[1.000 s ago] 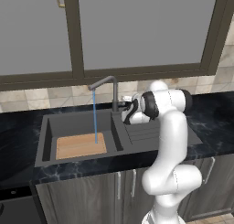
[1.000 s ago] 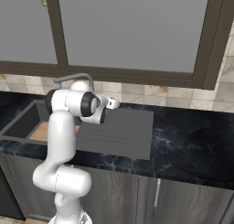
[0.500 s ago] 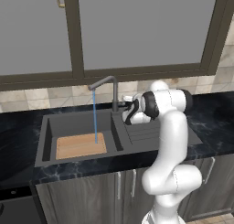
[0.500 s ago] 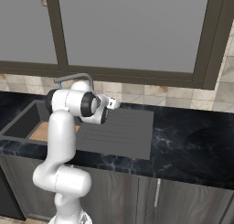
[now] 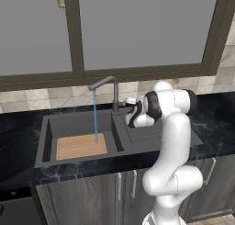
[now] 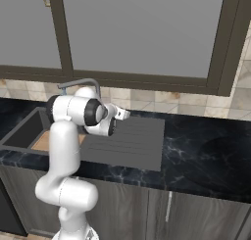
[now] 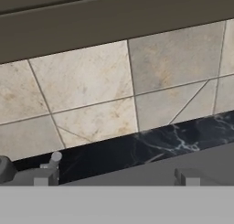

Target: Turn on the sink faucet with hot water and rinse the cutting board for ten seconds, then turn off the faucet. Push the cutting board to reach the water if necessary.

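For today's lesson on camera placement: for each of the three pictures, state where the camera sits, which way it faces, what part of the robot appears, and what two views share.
Left base view: behind the arm to its left, looking forward and down at the sink, the cutting board and the water; the white arm rises at lower right.
Right base view: behind, to its right; the arm rises at lower left.
Hand view: on the hand, facing the tiled wall; the gripper stands open.
Both base views share the sink faucet and the drainboard.

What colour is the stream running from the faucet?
Light blue water, clearest in the left base view.
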